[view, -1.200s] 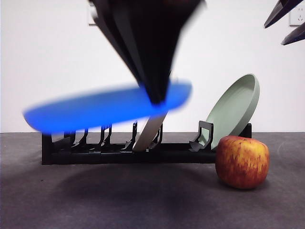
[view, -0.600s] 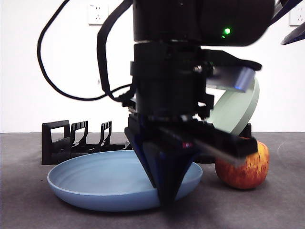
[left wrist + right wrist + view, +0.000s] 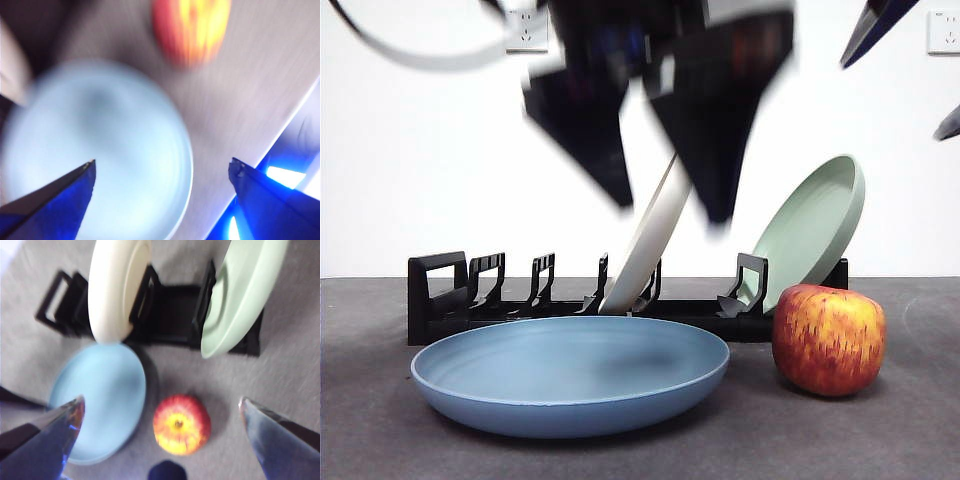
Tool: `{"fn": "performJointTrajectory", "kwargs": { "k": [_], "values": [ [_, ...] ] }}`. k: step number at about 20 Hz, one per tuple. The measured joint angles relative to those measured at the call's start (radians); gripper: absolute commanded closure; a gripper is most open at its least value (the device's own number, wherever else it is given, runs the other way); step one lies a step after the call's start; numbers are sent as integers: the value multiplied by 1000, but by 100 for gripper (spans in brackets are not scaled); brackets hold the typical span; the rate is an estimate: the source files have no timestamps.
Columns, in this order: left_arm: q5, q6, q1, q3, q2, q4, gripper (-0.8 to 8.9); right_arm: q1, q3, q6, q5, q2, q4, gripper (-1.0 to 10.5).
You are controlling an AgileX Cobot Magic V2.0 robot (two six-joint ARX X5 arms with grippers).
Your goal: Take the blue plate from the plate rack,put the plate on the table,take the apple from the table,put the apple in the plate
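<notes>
The blue plate (image 3: 570, 385) lies flat on the table (image 3: 880, 440), in front of the plate rack (image 3: 450, 300). Just to its right stands the red and yellow apple (image 3: 828, 338), close to the rim but apart from it. My left gripper (image 3: 670, 208) hangs blurred above the plate, open and holding nothing. Its wrist view looks down on the plate (image 3: 100, 150) and the apple (image 3: 192, 27) between spread jaws (image 3: 162, 162). High at the right is my right gripper (image 3: 895, 100), open (image 3: 161, 400), with the apple (image 3: 181, 424) and the plate (image 3: 100, 400) far below it.
A cream-white plate (image 3: 650, 240) leans in the middle of the rack and a sage-green plate (image 3: 815, 230) leans at its right end, behind the apple. The rack's left slots hold nothing. A white wall with sockets stands behind.
The blue plate came down from the air onto the table. My left gripper let go of it, opened and rose. The right gripper's tips shifted slightly at the top right.
</notes>
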Motion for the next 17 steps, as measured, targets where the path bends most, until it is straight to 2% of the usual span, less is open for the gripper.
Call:
{"fn": "performJointTrajectory", "kwargs": {
  "k": [5, 8, 11, 16, 17],
  "values": [
    [-7, -6, 9, 0, -337, 143, 374, 154, 0, -4, 145, 132, -30, 405],
    [-76, -7, 34, 1, -499, 167, 374, 212, 0, -8, 167, 251, -21, 405],
    [-156, -7, 55, 1, -608, 167, 374, 243, 0, -11, 242, 375, 26, 406],
    [-260, -6, 61, 1, -709, 140, 374, 245, 0, -11, 238, 535, 134, 416],
    [-265, -7, 62, 1, -716, 129, 374, 245, 0, -11, 238, 553, 139, 456]
  ]
}}
